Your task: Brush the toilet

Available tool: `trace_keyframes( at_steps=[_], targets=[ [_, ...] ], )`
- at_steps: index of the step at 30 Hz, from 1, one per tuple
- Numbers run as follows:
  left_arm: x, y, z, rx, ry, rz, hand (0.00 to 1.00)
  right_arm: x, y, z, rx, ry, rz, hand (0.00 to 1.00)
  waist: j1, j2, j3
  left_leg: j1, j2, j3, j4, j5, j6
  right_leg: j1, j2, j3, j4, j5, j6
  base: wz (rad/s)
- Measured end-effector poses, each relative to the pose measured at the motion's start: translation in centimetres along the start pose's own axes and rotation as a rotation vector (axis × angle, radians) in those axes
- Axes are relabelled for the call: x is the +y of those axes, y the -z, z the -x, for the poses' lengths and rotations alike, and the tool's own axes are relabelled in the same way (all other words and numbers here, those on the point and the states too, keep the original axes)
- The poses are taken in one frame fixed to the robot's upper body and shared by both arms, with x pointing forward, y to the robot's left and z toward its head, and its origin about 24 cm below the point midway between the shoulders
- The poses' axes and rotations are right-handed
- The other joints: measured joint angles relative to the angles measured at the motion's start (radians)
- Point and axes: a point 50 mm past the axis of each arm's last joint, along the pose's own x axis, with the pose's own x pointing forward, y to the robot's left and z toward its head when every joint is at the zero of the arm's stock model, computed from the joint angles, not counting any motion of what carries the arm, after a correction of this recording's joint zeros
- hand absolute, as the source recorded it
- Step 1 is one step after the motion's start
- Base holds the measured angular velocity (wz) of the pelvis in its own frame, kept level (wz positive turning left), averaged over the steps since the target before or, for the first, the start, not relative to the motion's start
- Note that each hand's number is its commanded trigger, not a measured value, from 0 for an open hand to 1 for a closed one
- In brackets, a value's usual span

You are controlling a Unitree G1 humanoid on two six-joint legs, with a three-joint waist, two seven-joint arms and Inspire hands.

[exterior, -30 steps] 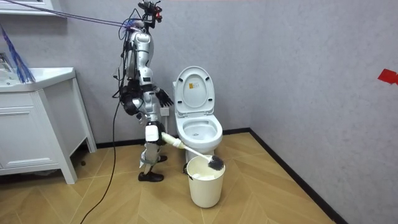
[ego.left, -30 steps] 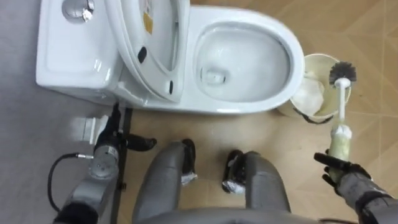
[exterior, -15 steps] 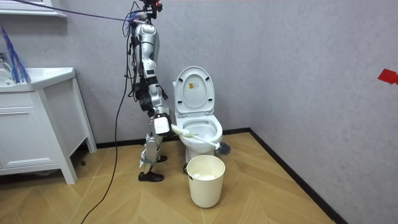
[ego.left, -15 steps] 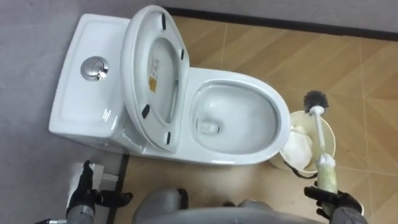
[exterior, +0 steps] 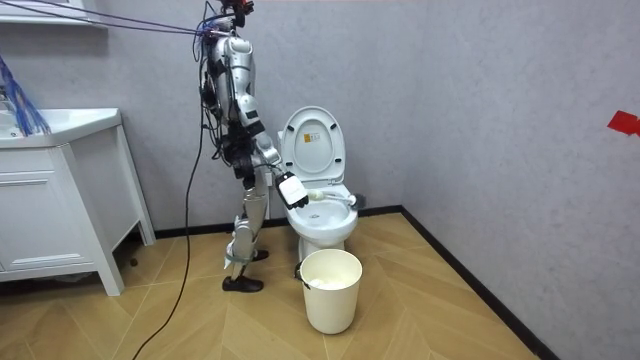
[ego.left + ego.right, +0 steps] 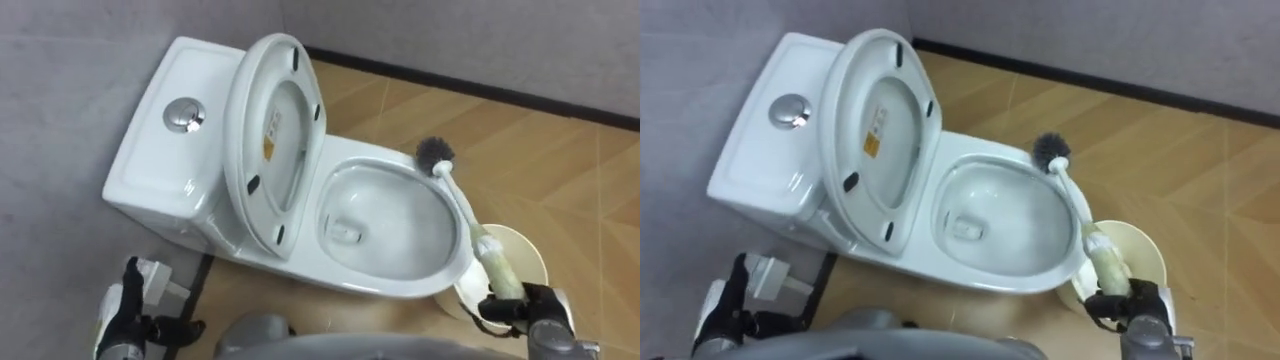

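A white toilet stands against the grey wall with its seat and lid raised. Its bowl is open. My right hand is shut on the pale handle of a toilet brush. The brush slants up across the bowl's right side. Its dark bristle head is at the bowl's far right rim; I cannot tell if it touches. In the room view, my right hand holds the brush level over the bowl. My left hand hangs open low on the left.
A cream bin stands on the wood floor just right of the bowl, under the brush handle; it is in front of the toilet in the room view. A white cabinet with a basin stands at the room view's left.
My right hand has carried the brush from above the bin up to the toilet bowl's rim. I have straightened beside the toilet and the eye view has shifted.
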Motion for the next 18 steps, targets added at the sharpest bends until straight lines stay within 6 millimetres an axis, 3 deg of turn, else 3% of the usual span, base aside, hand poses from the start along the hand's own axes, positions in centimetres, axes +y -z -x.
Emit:
trace_keyframes(
  at_steps=[3,8,12,15,17,18],
  targets=[
    [0.7,-1.5,0.2,-0.106,-0.059,-0.126,0.0,-0.1,0.5,0.1,0.001,0.002,0.037,1.0,0.024,0.006,-0.004,-0.014,-0.002,-0.018,0.019,0.0,0.0,0.002,0.007,-0.004,-0.013,-0.003,0.001,0.14],
    [2.0,-4.4,1.1,-0.269,-0.184,-0.161,0.0,-0.1,0.6,0.1,-0.008,0.015,0.056,1.0,0.043,0.004,-0.0044,-0.025,-0.002,-0.026,0.038,0.002,-0.002,0.002,0.007,-0.025,-0.012,0.0,-0.002,0.09],
    [2.8,-7.6,0.9,-0.433,-0.318,-0.19,0.0,0.5,1.0,0.3,-0.014,0.0,0.12,1.0,0.056,-0.005,-0.0058,-0.028,-0.006,-0.039,0.036,0.002,-0.003,0.004,0.006,-0.033,-0.016,0.0,-0.002,0.07],
    [3.0,-8.9,0.6,-0.492,-0.355,-0.215,0.0,0.6,1.3,0.3,-0.017,-0.011,0.175,1.0,0.052,-0.016,-0.0057,-0.027,-0.007,-0.039,0.031,0.002,-0.003,0.004,0.006,-0.033,-0.02,-0.001,-0.002,0.0],
    [3.1,-9.4,0.5,-0.517,-0.372,-0.232,0.0,0.6,1.6,0.3,-0.014,-0.014,0.195,1.0,0.05,-0.027,-0.0025,-0.024,-0.008,-0.039,0.03,0.002,-0.003,0.01,0.007,-0.033,-0.028,-0.001,-0.002,0.0],
    [3.3,-9.8,0.6,-0.536,-0.387,-0.242,0.0,0.6,1.7,0.4,-0.01,-0.018,0.199,1.0,0.05,-0.035,0.0028,-0.018,-0.008,-0.039,0.029,0.002,-0.003,0.019,0.008,-0.032,-0.033,-0.001,-0.002,0.0]
  ],
)
